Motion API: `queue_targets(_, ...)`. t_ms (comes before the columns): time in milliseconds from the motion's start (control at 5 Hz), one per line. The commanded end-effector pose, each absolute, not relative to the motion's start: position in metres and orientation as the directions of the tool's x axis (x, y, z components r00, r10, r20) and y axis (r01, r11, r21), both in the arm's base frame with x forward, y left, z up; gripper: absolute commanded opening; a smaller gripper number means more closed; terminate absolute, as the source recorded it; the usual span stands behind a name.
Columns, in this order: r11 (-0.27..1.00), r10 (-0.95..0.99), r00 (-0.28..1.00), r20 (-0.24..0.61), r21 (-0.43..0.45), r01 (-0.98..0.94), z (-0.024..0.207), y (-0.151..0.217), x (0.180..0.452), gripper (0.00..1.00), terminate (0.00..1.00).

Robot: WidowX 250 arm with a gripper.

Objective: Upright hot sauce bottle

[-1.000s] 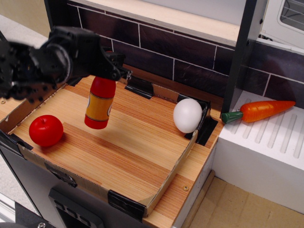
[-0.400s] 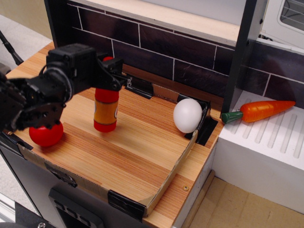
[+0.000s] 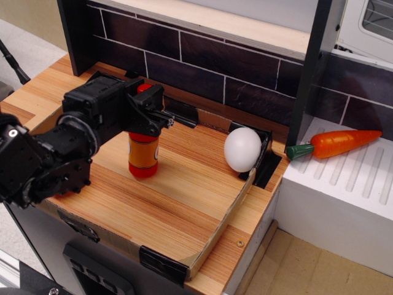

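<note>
On the wooden tray (image 3: 184, 209), the glossy red plastic hot sauce bottle (image 3: 143, 153) with its yellow-orange label stands upright. The black gripper (image 3: 145, 112) is clamped around its neck. Farther right sit a white egg (image 3: 242, 149) and an orange toy carrot (image 3: 334, 143).

Single view only, set high and off the front right corner of the wooden counter (image 3: 184, 196), looking down and back at a slant toward the dark tiled wall (image 3: 233, 64). Close enough that the counter fills the left and middle of the frame, with the black arm and its gripper (image 3: 150, 117) large at left around the hot sauce bottle (image 3: 143, 153), the white egg (image 3: 242, 149) near centre, and the carrot (image 3: 334, 143) on the white ribbed surface (image 3: 356, 178) at right. Floor visible at lower left, no second view to overlap with.
</note>
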State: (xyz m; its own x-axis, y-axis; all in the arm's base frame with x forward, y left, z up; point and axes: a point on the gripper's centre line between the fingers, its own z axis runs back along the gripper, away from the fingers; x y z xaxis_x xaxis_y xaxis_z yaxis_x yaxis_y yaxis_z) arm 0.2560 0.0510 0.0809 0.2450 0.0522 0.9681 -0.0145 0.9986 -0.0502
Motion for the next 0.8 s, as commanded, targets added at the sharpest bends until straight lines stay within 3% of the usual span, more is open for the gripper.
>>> queue_targets(0,0.989,0.145,0.287,0.947,-0.133,-0.060,0.091,0.058,0.252,1.00,0.00)
queue_targets(400,0.981,0.180,0.301,0.937,-0.149,-0.123,0.110,0.059,0.250,1.00,0.00)
queue_targets(600,0.967,0.215,0.443,0.870,-0.127,-0.220,0.133,0.058,0.253,1.00,1.00)
